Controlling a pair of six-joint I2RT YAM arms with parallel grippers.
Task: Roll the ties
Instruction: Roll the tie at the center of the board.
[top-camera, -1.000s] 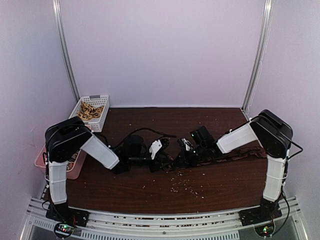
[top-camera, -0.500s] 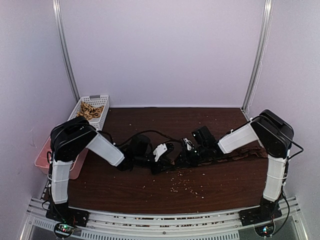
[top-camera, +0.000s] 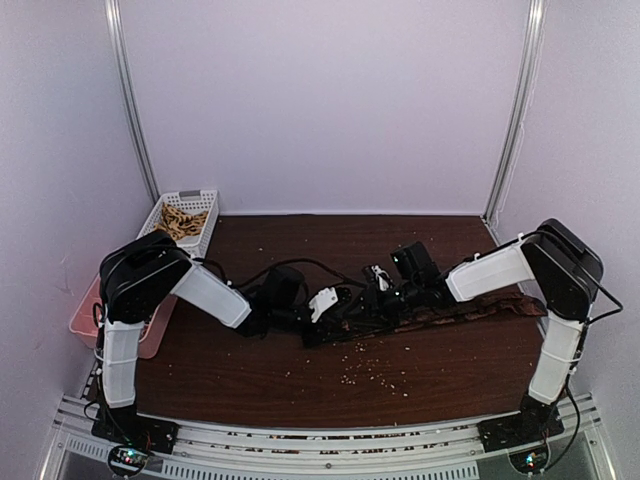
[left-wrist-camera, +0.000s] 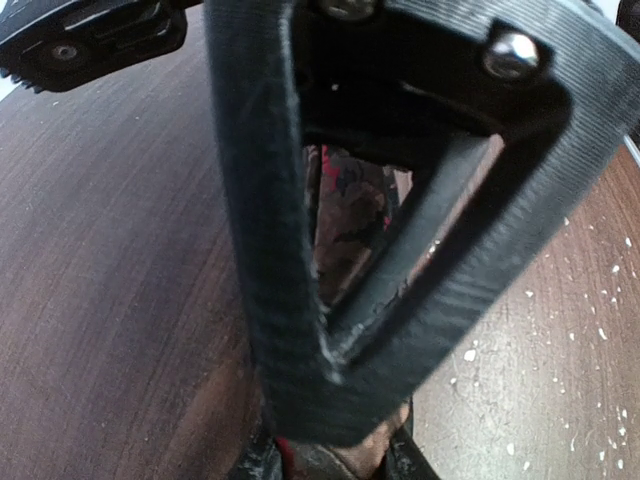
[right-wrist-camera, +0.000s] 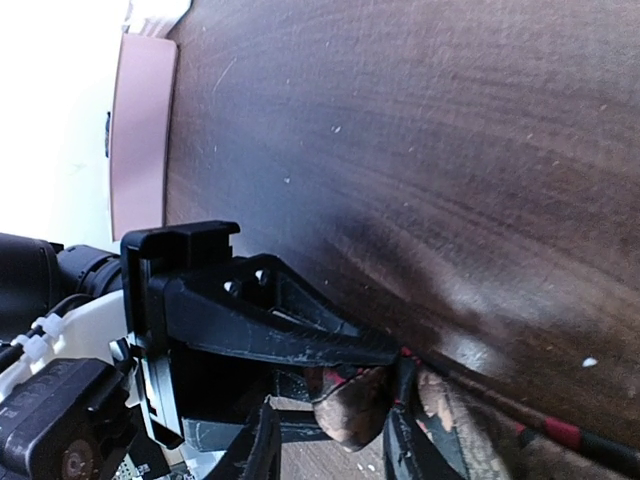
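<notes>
One brown patterned tie lies stretched across the table from the middle to the right edge. Its left end is curled into a small roll. My left gripper reaches in from the left. Its fingers converge on the fabric, and the tie shows between them. My right gripper faces it from the right. Its two fingers stand apart on either side of the roll, with a gap showing on one side. The left gripper's black triangular finger lies over the roll.
A white basket holding tan items stands at the back left. A pink tray sits at the left table edge, behind the left arm. Pale crumbs are scattered on the wood in front of the grippers.
My right gripper has opened from shut and drawn back slightly to the right. The left arm has lowered toward the table. The tie now lies straighter.
</notes>
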